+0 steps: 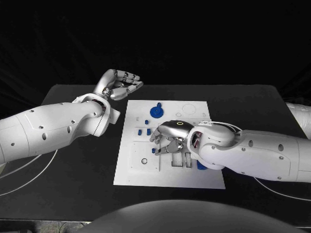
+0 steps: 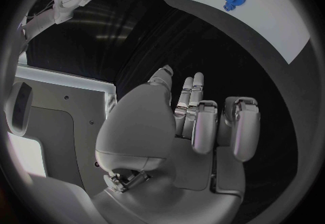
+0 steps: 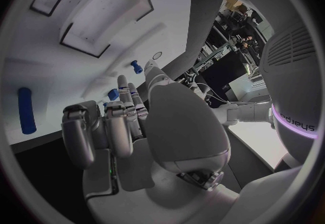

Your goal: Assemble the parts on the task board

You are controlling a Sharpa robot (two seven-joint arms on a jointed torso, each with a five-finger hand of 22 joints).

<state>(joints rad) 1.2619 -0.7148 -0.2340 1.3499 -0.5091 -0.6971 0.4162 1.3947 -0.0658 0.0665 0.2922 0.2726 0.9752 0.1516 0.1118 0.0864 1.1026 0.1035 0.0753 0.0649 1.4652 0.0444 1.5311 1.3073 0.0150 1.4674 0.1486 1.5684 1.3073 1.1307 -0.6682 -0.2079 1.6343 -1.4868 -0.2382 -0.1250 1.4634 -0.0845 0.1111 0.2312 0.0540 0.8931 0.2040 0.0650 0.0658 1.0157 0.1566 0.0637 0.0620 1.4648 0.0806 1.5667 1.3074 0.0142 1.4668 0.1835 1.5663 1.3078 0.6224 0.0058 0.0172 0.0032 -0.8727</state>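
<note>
Fingers (image 1: 171,143) curled over task board (image 1: 198,180), left hand (image 1: 120,83) off-board

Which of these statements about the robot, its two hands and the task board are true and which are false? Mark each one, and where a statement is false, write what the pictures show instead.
1. The left hand is off the task board, over the black table. True.
2. The right hand is above the task board. True.
3. The blue gear lies on the bare table beside the board. False: it sits on the board, toward its far end.
4. The left hand grips a blue part. False: its fingers are curled with nothing in them.
5. The task board is black. False: it is white.
</note>
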